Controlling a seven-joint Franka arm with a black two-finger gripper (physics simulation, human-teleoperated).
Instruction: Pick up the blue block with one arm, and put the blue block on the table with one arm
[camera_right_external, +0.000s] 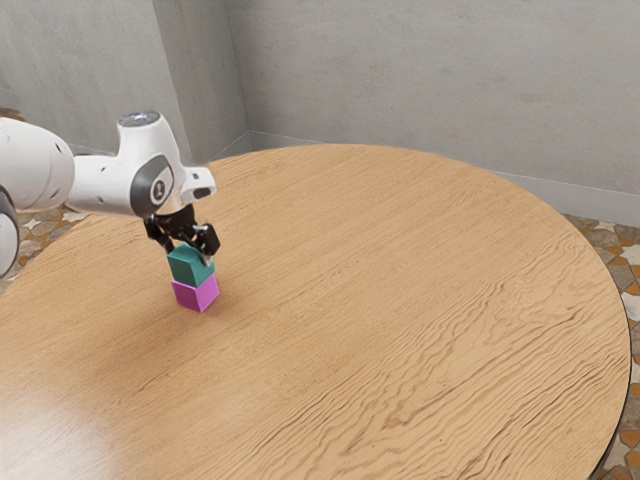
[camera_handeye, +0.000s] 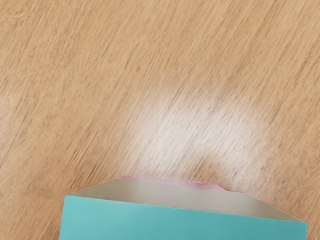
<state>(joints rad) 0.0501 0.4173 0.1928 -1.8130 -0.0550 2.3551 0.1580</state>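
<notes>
The blue block, teal in colour (camera_right_external: 190, 265), rests on top of a pink block (camera_right_external: 196, 292), slightly offset from it, at the table's left part in the exterior view. My gripper (camera_right_external: 187, 248) is right above and around the top of the teal block; its hold on the block cannot be made out. In the wrist view the teal block (camera_handeye: 185, 220) is large at the lower edge, just under the hand, with a thin strip of the pink block (camera_handeye: 170, 182) along its far side.
The round wooden table (camera_right_external: 400, 290) extends toward the exterior view's right, with its curved edge there. Grey walls (camera_right_external: 430, 80) stand behind it, and a patterned tile floor lies around it. The arm (camera_right_external: 105, 185) comes in from the exterior view's left.
</notes>
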